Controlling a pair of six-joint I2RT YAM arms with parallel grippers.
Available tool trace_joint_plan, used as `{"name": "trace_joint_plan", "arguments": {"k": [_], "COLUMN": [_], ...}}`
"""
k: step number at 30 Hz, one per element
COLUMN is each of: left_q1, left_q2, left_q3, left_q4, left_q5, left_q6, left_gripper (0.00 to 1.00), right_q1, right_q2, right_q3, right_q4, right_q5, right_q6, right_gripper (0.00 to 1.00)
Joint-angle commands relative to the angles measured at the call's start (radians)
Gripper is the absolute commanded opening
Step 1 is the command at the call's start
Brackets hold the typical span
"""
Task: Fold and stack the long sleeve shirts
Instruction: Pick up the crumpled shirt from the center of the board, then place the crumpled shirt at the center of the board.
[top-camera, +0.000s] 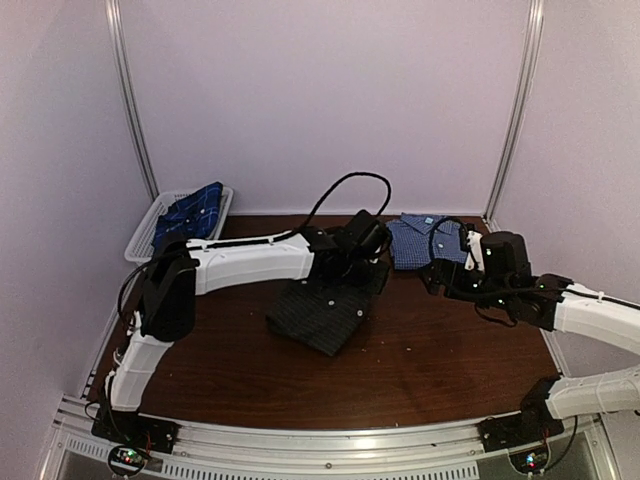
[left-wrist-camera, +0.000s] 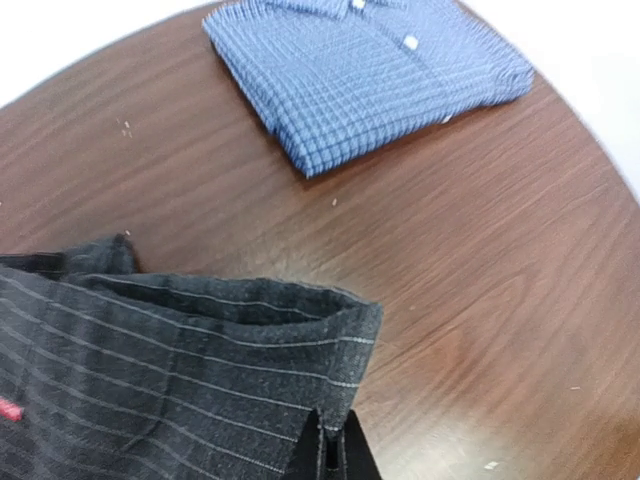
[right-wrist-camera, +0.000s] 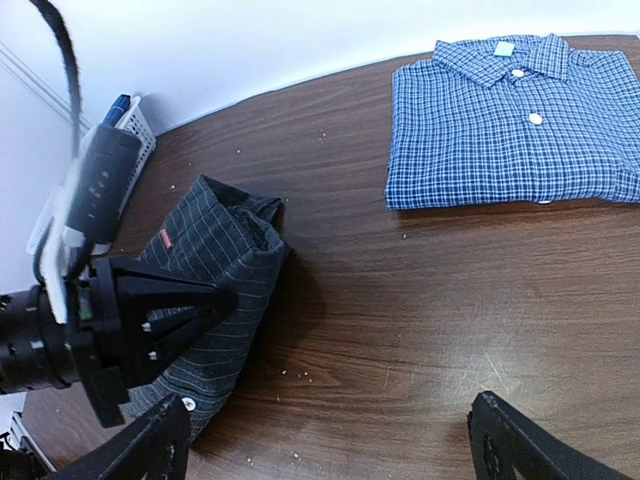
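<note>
The left gripper (left-wrist-camera: 330, 455) grasps the pinstripe shirt (top-camera: 318, 312), right gripper (right-wrist-camera: 325, 440) released; next we should stack it on the checked shirt (top-camera: 425, 240), two o'clock.

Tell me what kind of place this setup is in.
Probably a robot test booth rather than a home: plain pale wall panels with metal posts enclose a wooden table, and a left arm and right arm are bolted to a metal rail along its near edge.
</note>
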Motion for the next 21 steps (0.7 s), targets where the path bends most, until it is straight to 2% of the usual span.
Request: {"name": "trace_joint_plan", "arguments": {"k": [1, 5, 9, 11, 15, 21], "left_q1": [-0.001, 0.031, 0.115, 0.143, 0.152, 0.135], "left_q2": [-0.167, -0.336, -0.509, -0.566, -0.580, -0.535], "left_q3": [-0.004, -0.280, -0.722, -0.866, -0.973, -0.899], "left_q4": [0.018, 0.105, 0.265, 0.332, 0.365, 0.322], "left_q5": [-0.003, -0.043, 0.003, 0.024, 0.038, 0.047], "left_q6": [-0.060, -0.156, -0.277, -0.323, -0.369, -0.355], "left_gripper": [0.00, 0.00, 0.00, 0.00, 0.00, 0.00], "right_q1": [-0.003, -0.002, 0.000, 0.001, 0.009, 0.044], "right_q2": [-0.046, -0.053, -0.056, -0.038, 0.032, 0.119], "right_q3": [0.023, 0.011, -0.016, -0.018, -0.014, -0.027], "right_q4": [-0.056, -0.059, -0.040, -0.029, 0.004, 0.083], "right_q5": [0.029, 0.001, -0.044, -0.064, -0.119, -0.153], "right_q6": [0.012, 0.005, 0.004, -0.008, -0.031, -0.008], "right_gripper": [0.98, 0.98, 0.98, 0.98, 0.98, 0.96]}}
